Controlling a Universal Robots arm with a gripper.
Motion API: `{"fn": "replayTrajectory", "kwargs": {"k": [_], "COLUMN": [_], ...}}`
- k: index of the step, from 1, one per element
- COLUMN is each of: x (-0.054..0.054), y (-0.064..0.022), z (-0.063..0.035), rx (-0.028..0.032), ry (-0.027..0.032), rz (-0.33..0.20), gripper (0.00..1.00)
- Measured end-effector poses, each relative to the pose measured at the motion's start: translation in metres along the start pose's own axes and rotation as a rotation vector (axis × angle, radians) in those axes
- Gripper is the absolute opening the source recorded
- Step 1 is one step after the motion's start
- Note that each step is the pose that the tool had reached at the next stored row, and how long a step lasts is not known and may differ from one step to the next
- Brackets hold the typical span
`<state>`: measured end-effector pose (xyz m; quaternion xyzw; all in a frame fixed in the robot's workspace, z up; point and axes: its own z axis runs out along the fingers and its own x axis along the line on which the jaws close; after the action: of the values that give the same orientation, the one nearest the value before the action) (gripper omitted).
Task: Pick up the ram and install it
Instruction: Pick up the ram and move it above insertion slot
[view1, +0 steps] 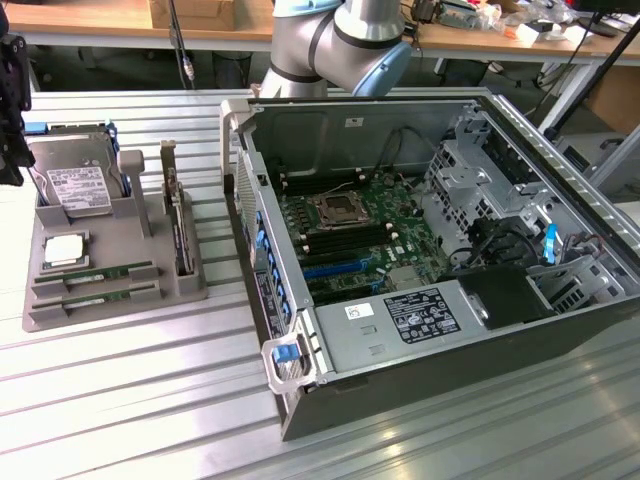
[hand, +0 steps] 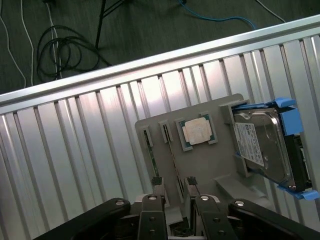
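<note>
On the exterior view's left, a grey tray (view1: 110, 312) sits on the ribbed aluminium table (view1: 150, 400), close beside the machine it serves. A hard drive (view1: 80, 185) in a blue caddy leans at the tray's back, a square silver processor (view1: 65, 250) lies flat just in front of it, and along the front edge one ram stick (view1: 95, 272) and a second ram stick (view1: 95, 294) lie side by side, each in its own slot and neither lifted. Beside them, toward the case, a dark expansion card (view1: 180, 230) stands upright on its edge. From the wrist view the gripper (hand: 174, 189) hangs above this tray (hand: 210, 165), near the end where a green stick (hand: 152, 160) shows; its fingers (hand: 157, 187) are spread apart with nothing between them, the grey plastic visible through the gap, and they do not touch the tray. Just beyond them are the processor (hand: 198, 132) and the hard drive (hand: 260, 145). Further right in the exterior view, the open computer case (view1: 450, 385) lies on its side, showing the green motherboard (view1: 385, 225) with its processor socket (view1: 335, 210), dark memory slots on either side of the socket, and a labelled power supply (view1: 420, 315) at the front. Behind the case rises the grey and blue robot arm (view1: 340, 40).
</note>
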<state>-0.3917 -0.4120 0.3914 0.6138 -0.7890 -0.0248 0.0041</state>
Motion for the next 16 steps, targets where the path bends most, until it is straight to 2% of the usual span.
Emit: {"fn": "replayTrajectory", "kwargs": {"k": [16], "x": [0.0002], "y": [-0.0004], "z": [0.0093], "rx": [0.0], "ry": [0.0], "rz": [0.0], "gripper": [0.3]}}
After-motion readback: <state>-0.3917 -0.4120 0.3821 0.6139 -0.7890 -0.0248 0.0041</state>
